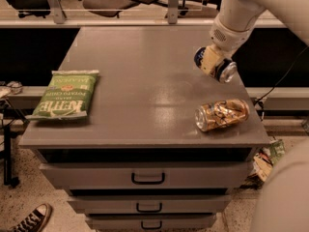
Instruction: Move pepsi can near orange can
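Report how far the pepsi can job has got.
Done: the gripper is shut on the pepsi can, which looks raised off the table at the right rear. In hand: carrying it. Left: lower it beside the orange can, lying on its side near the front right edge.

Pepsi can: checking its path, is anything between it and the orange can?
Nothing visible. The claw grips the pepsi can near the right edge; only bare tabletop separates it from the orange can. The chip bag lies far left.
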